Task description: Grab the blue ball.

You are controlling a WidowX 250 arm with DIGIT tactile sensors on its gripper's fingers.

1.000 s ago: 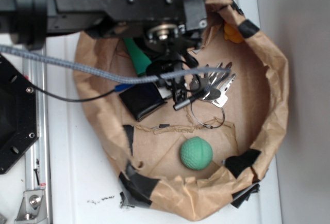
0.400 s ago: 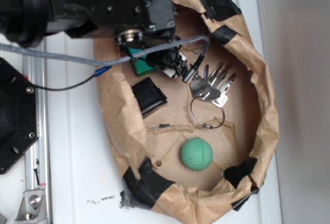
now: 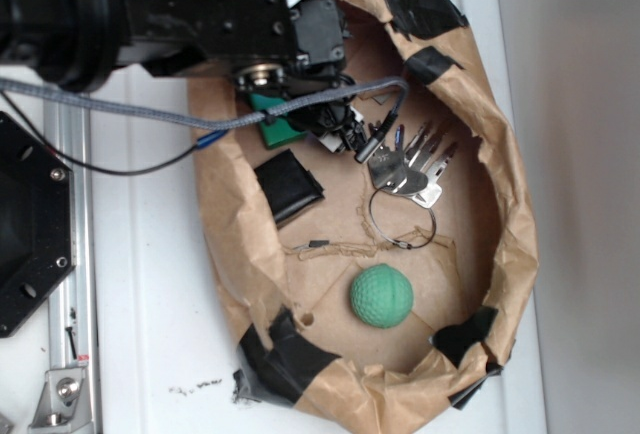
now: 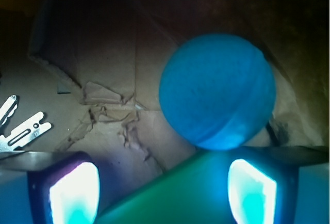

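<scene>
The blue ball [image 4: 216, 92] fills the upper right of the wrist view, resting on the brown paper floor by the bag's wall. It sits just beyond my gripper [image 4: 162, 188], closer to the right finger [image 4: 252, 190] than the left. The jaws stand wide apart and open, and a green block [image 4: 185, 193] lies low between them without being held. In the exterior view my gripper [image 3: 318, 126] is mostly hidden under the black arm at the bag's far left, over the green block [image 3: 272, 132]. The blue ball is hidden there.
A crumpled brown paper bag [image 3: 515, 204] patched with black tape rings everything. Inside lie a bunch of keys [image 3: 410, 169] on a ring, a black wallet [image 3: 290, 186] and a green dimpled ball [image 3: 381, 296]. The keys [image 4: 20, 128] show at the wrist view's left edge.
The arm moved left and up toward the bag's far-left corner, leaving the wallet and keys in view. The bag's rim changed shape. Since 0.4 s ago, barely any motion.
</scene>
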